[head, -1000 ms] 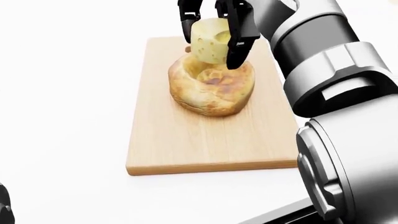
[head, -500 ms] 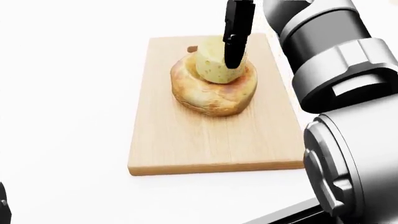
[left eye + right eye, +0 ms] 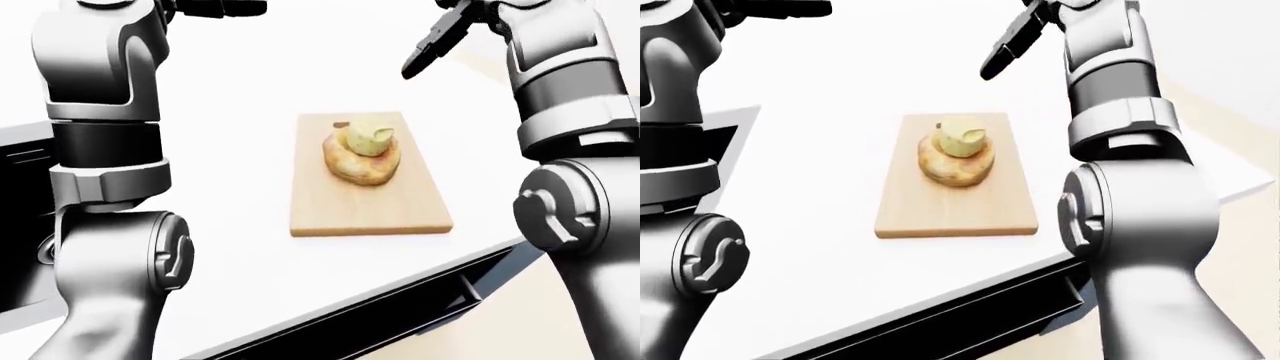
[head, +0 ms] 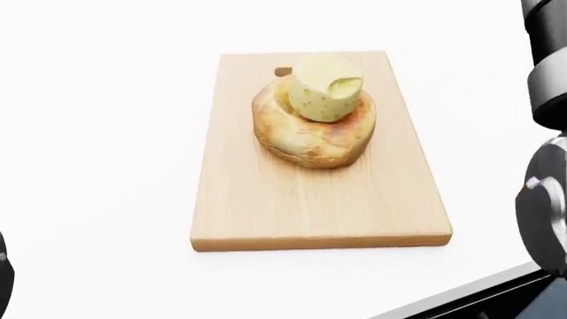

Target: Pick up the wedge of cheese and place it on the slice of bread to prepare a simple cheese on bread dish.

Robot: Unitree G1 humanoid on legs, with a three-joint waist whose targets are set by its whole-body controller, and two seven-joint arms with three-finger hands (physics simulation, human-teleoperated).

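Pale yellow, the wedge of cheese (image 4: 324,88) sits on top of the slice of bread (image 4: 314,133), which lies on my wooden cutting board (image 4: 319,206) on the white counter (image 4: 98,133). My right robot hand (image 3: 440,37) hangs above the board near the top of the left-eye view, fingers spread wide and holding nothing. My left robot hand (image 3: 215,7) is cut off by the top edge; I cannot tell its state.
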